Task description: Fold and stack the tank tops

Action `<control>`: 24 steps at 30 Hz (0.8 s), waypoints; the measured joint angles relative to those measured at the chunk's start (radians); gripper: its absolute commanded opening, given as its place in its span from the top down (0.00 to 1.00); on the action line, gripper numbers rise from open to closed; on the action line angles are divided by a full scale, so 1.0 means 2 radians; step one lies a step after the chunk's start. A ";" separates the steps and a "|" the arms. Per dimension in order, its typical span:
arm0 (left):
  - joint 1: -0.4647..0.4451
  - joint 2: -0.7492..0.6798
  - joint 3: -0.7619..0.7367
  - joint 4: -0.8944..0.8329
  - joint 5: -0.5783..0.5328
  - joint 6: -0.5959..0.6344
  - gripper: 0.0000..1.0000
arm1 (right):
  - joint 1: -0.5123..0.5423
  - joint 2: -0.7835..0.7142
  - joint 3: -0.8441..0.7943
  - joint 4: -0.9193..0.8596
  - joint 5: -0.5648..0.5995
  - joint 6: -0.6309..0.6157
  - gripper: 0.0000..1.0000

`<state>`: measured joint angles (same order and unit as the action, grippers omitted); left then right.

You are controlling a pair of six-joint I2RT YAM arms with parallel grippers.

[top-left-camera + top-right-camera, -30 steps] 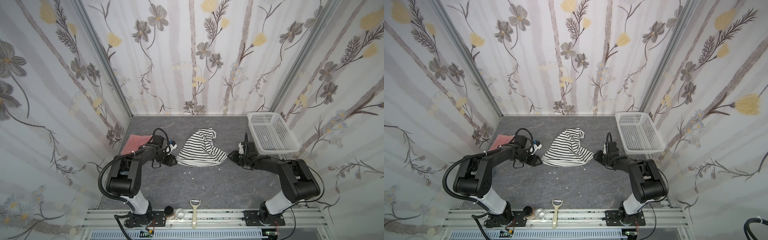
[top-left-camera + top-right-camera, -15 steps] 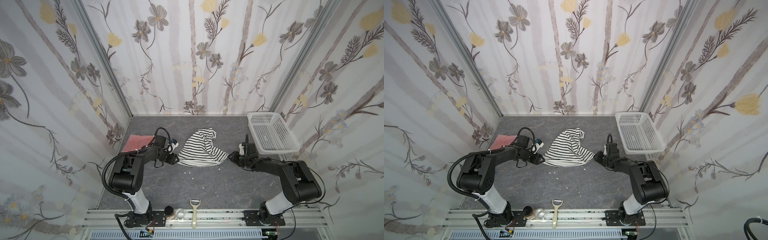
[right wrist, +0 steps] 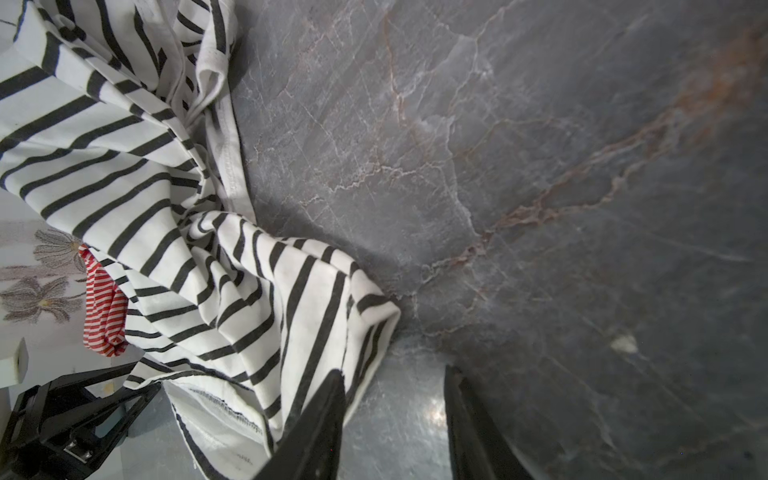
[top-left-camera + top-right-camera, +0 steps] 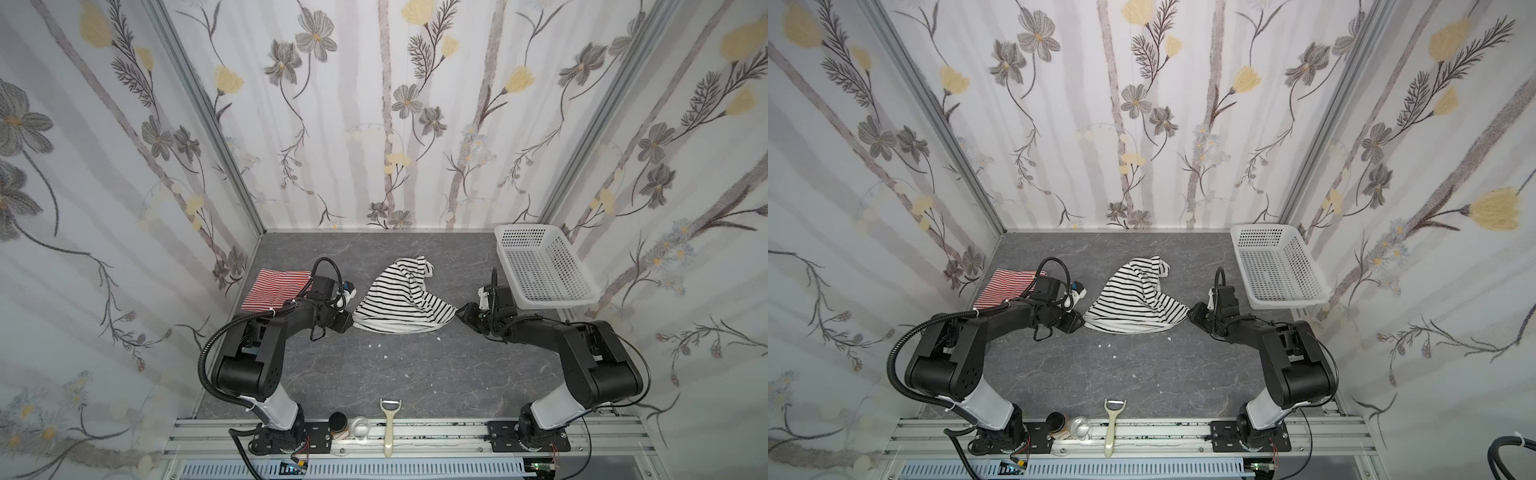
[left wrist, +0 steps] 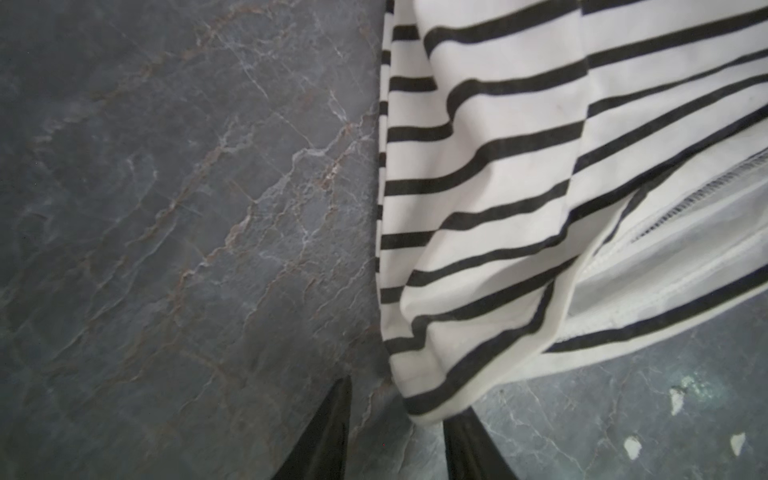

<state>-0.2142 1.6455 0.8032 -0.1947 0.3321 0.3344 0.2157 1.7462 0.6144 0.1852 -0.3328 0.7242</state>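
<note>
The white tank top with black stripes (image 4: 399, 299) (image 4: 1133, 295) lies crumpled in the middle of the table. The red-and-white tank top (image 4: 274, 286) (image 4: 1005, 286) lies folded at the left, partly behind my left arm. My left gripper (image 4: 347, 326) (image 5: 386, 401) is low at the striped top's near left hem corner. Its jaws stand apart, and the corner lies over one fingertip (image 5: 461, 428). My right gripper (image 4: 460, 320) (image 3: 395, 374) is open at the near right corner, which drapes against one finger (image 3: 328, 399). Bare table shows between both pairs of fingers.
A white perforated basket (image 4: 557, 302) (image 4: 1287, 303) stands at the back right, just behind my right wrist. A peeler (image 4: 390, 424), a dark jar (image 4: 338, 422) and a small glass (image 4: 360, 426) rest on the front rail. Small white crumbs (image 4: 376, 344) dot the table.
My left gripper has come down slightly at the striped top's left hem corner, and its jaws have narrowed a little. The right arm has stayed put.
</note>
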 measured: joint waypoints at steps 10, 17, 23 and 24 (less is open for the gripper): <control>-0.006 0.013 0.008 0.016 -0.003 -0.010 0.65 | 0.000 -0.005 -0.007 0.003 -0.001 0.000 0.58; -0.010 0.020 0.008 0.032 -0.012 -0.012 0.80 | -0.001 -0.007 -0.016 0.017 -0.001 0.000 0.58; -0.013 0.011 0.003 0.031 -0.025 -0.013 1.00 | -0.001 -0.007 -0.014 0.015 -0.001 0.000 0.58; -0.013 0.006 0.001 0.025 -0.027 -0.013 1.00 | -0.001 -0.008 -0.014 0.015 -0.001 0.000 0.58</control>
<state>-0.2405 1.6569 0.8043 -0.1440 0.2783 0.3080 0.2146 1.7294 0.5854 0.2146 -0.3351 0.7242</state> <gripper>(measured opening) 0.052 0.421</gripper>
